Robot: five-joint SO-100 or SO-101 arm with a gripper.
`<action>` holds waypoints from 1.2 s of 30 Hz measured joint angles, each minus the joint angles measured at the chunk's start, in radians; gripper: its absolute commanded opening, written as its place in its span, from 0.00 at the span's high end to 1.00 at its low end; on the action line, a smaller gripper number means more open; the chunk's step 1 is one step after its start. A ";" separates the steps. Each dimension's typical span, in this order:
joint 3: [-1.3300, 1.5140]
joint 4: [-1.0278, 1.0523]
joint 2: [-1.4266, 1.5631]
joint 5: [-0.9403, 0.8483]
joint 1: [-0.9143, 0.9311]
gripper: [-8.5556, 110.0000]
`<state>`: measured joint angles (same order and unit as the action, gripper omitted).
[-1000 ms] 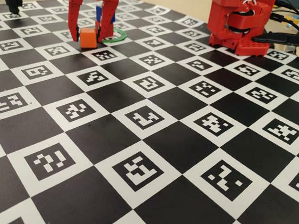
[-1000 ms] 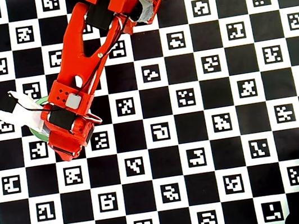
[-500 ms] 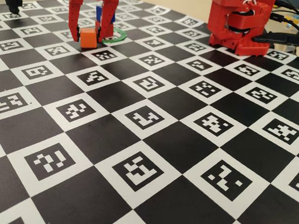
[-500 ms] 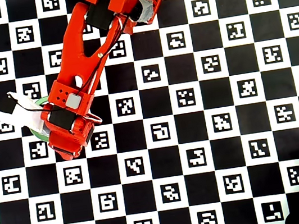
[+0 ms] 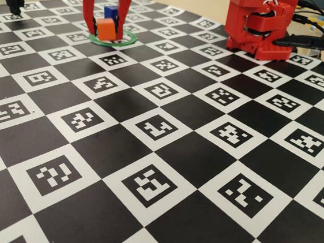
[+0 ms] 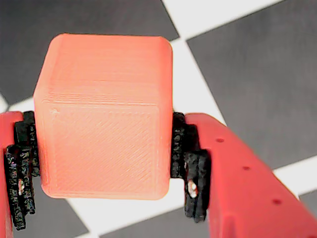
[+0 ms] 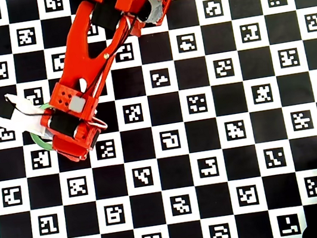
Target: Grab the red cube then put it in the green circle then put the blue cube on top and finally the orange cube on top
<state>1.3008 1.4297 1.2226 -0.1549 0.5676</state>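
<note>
Orange cube (image 6: 104,116) — black-white checkered board (image 5: 162,174).

1. Orange cube (image 5: 106,29): bright orange, rounded edges, fine print lines visible in the wrist view (image 6: 105,119). It sits upright between the end effector's (image 5: 104,29) two fingers, pressed on both sides.
2. Blue cube (image 5: 111,12): dark blue, just behind and above the orange cube in the fixed view, partly hidden.
3. Green circle (image 5: 126,38): thin flat ring on the table, below the cubes; a small arc shows in the overhead view (image 7: 39,140).
4. Red cube: hidden.
</note>
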 measured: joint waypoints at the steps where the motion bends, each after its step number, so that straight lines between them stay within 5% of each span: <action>1: -0.015 0.020 0.012 -0.006 0.003 0.84; 18: -0.213 0.264 0.129 -0.298 0.101 0.84; 36: -0.218 0.302 0.193 -0.581 0.184 0.84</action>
<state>1.0830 1.7319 1.4159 -0.7363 0.7517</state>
